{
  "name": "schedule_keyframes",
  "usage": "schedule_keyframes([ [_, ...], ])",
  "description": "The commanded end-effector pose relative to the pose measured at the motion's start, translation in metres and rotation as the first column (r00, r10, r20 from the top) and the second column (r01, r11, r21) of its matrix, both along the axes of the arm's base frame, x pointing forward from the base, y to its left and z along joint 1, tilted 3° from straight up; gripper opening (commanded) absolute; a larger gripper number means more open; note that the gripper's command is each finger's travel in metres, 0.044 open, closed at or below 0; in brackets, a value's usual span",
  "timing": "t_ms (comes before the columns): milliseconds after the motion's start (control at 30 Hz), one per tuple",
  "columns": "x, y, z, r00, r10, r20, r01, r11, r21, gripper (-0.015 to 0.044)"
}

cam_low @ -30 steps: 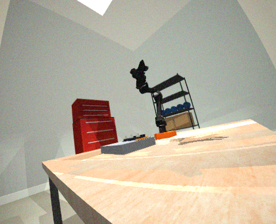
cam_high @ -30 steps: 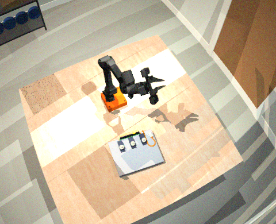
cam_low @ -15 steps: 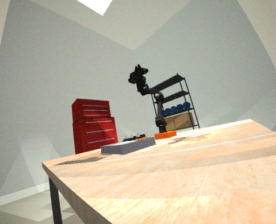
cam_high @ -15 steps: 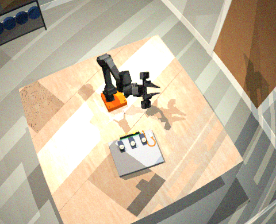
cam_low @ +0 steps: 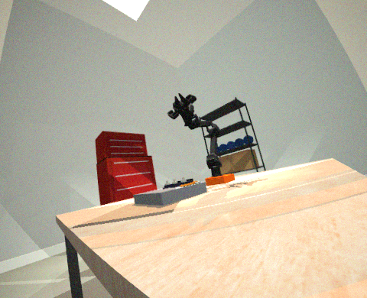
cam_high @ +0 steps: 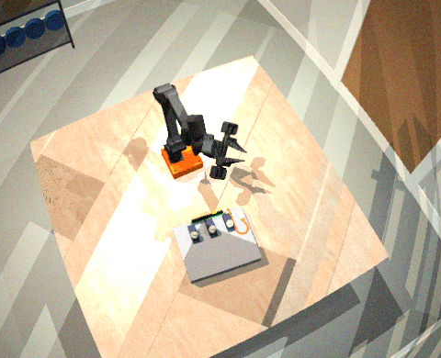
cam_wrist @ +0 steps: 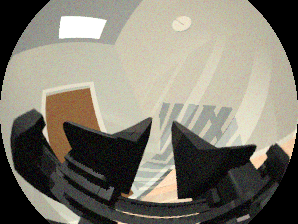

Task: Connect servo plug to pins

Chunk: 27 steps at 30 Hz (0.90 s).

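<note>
The light grey block [cam_high: 225,252] [cam_low: 180,196] lies on the table. It carries three dark servos with pale round tops; one servo [cam_high: 230,223] is nearest the orange lead [cam_high: 243,232] [cam_low: 189,184], which loops over a corner of the block. A dark strip [cam_high: 207,217] with a little green and yellow runs along the block's edge facing the arm's base. The plug, single pins and coloured band are too small to tell. My gripper [cam_high: 244,156] [cam_low: 177,95] [cam_wrist: 161,123] is partly open and empty, high above the table, away from the block; its fingers point away from the tabletop.
The arm's orange base [cam_high: 182,162] [cam_low: 219,179] stands on the wooden table [cam_high: 326,216] [cam_low: 252,237], beyond the strip side of the block. A red tool cabinet [cam_low: 126,172] and a shelf rack [cam_low: 225,111] stand off the table. Strong light and shadow patches cross the tabletop.
</note>
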<state>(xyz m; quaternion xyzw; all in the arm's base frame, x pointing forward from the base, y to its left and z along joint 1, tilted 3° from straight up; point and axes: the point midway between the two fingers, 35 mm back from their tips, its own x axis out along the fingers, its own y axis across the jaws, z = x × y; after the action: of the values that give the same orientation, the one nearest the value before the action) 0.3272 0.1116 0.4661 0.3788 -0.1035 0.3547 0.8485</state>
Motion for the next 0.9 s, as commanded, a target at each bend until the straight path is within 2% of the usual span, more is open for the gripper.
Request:
schedule_keyframes([
  [0, -0.001, -0.010, -0.007, 0.997, -0.078, 0.009, 0.079, 0.996, -0.043, 0.0115],
  [433, 0.002, -0.039, -0.040, 0.952, -0.306, 0.022, 0.304, 0.929, -0.210, 0.0115],
  [867, 0.000, -0.069, -0.077, 0.866, -0.497, 0.056, 0.475, 0.783, -0.402, 0.0115],
])
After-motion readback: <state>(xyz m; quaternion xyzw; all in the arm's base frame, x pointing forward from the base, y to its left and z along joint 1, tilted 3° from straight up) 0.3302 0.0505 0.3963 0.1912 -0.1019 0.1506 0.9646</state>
